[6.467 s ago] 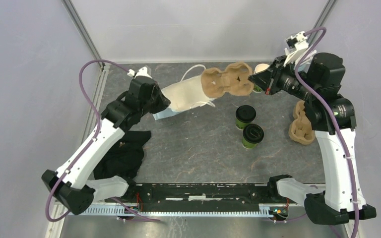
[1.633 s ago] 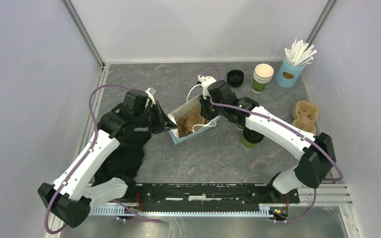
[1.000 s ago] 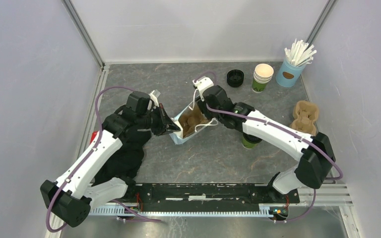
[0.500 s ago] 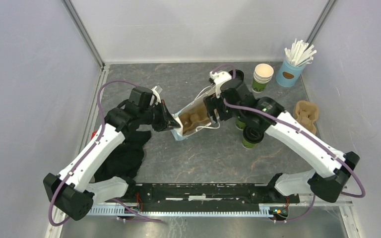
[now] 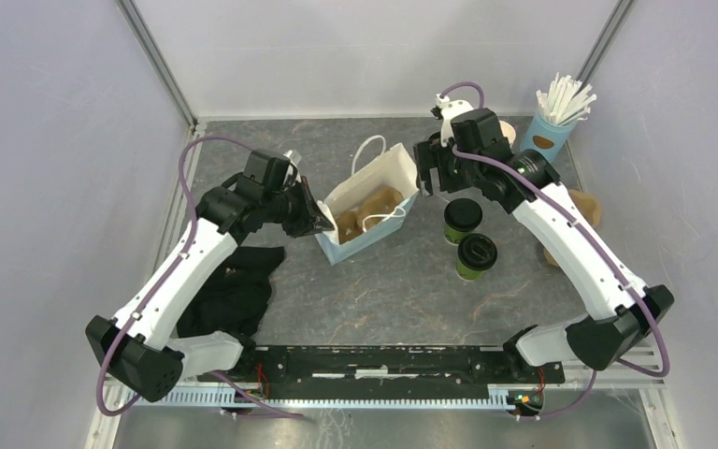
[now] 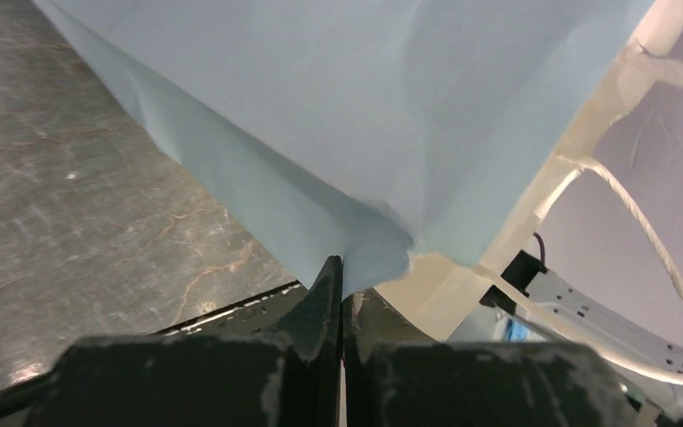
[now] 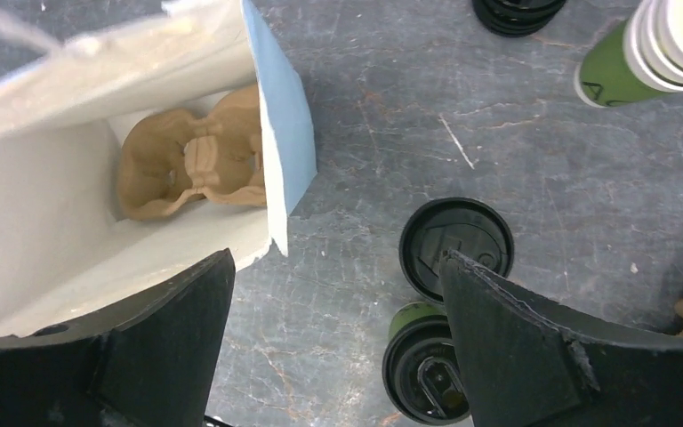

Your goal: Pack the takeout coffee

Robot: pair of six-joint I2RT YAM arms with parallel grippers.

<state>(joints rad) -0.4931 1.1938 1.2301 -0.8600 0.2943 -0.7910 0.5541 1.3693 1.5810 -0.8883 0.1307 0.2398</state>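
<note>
The two takeout coffee cups stand upright on the grey table (image 5: 402,290), outside the bag and just to the right of it. The farther cup (image 5: 463,220) and the nearer cup (image 5: 476,255) are almost touching each other. From above I see mostly their black lids and only a strip of green body. In the right wrist view the nearer cup is partly covered by a black finger (image 7: 516,347). There are raised marks on the lids, but I cannot read them. The right gripper (image 5: 429,174) hangs above the space between the bag and the cups, its jaws spread wide with nothing between them. The paper bag (image 5: 377,171) is white inside and light blue outside, and it stands open with a brown pulp carrier (image 5: 370,207) lying in the bottom. I see no print on the bag. The left gripper (image 6: 340,269) has its jaws pressed together on the left edge of the bag, pinching the blue paper. In its own wrist view the paper fills about half the picture. A stack of lidless cups (image 7: 649,53) and a stack of black lids (image 7: 516,7) are cut off at the edge of the right wrist view. The green cup of the stack has a dark line drawing which I cannot make out. Far right stands a blue holder (image 5: 544,142) with white sticks and a brown oval label, with no words readable. A second carrier (image 5: 584,208) is half hidden behind the right arm. A black cloth (image 5: 234,295) lies under the left arm.
</note>
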